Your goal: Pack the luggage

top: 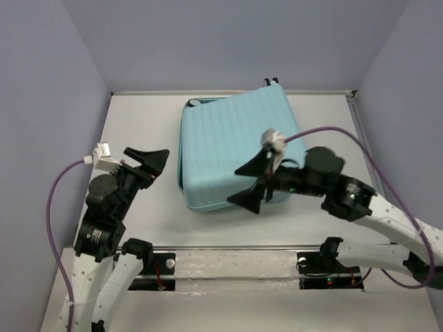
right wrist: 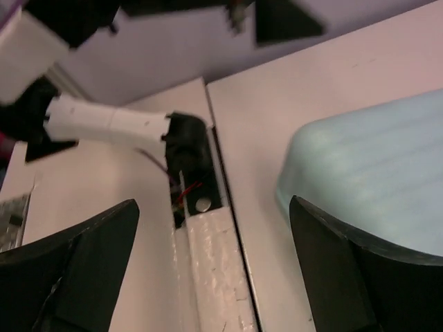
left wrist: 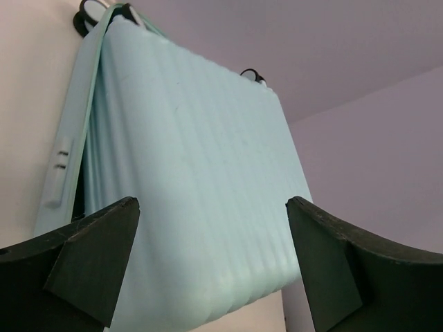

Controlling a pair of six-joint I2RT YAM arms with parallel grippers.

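The luggage [top: 225,149] is a pale aqua ribbed hard-shell suitcase lying flat and slightly open in the middle of the table, its wheels at the far edge. It fills the left wrist view [left wrist: 194,173] and shows at the right of the right wrist view [right wrist: 374,166]. My left gripper [top: 149,162] is open and empty, just left of the suitcase and pointing at its side. My right gripper [top: 250,183] is open and empty, hovering over the suitcase's near edge; in its wrist view one finger [right wrist: 346,270] overlaps the shell.
The white table [top: 138,117] is walled by lilac panels at the back and sides. A taped metal rail [top: 235,259] with the arm bases runs along the near edge. Purple cables [top: 360,138] loop from both wrists.
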